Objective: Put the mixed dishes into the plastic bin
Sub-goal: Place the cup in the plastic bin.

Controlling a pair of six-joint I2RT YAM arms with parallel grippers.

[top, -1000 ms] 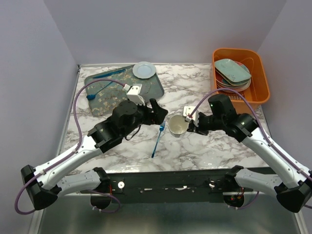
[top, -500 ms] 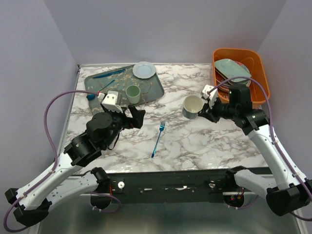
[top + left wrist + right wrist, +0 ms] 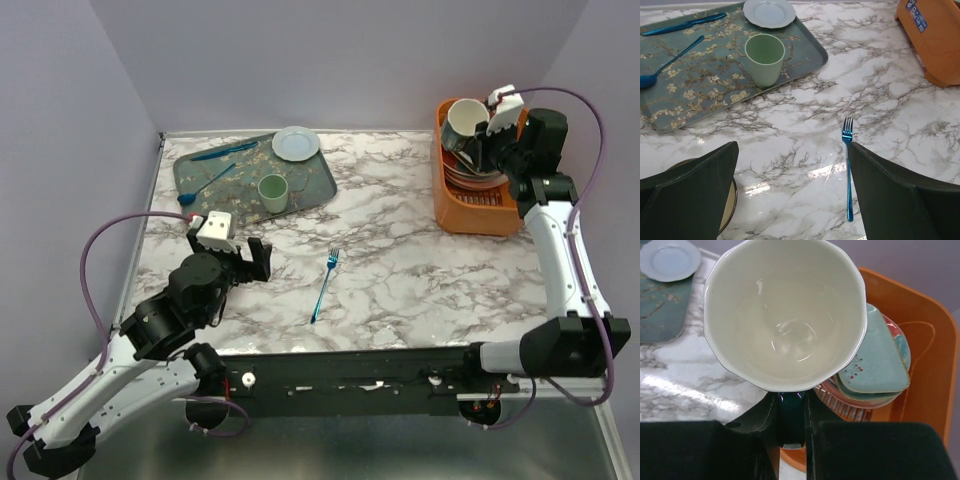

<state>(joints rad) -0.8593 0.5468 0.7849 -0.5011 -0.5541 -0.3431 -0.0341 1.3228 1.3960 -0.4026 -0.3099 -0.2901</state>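
right pincer (image 3: 791, 424): clamped on mug (image 3: 785, 315) handle | mug: overlaps orange bin (image 3: 935, 370) rim | bin: stacked dishes (image 3: 875, 365) inside

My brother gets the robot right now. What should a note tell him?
Left gripper: jaws open, empty, above the table near the fork.
Right gripper: jaws shut on the mug by its handle, held up at the rim of the bin.
Done: dishes are stacked in the bin.
To do: lower the mug in and let go. Then probably the green cup and small plate on the tray.
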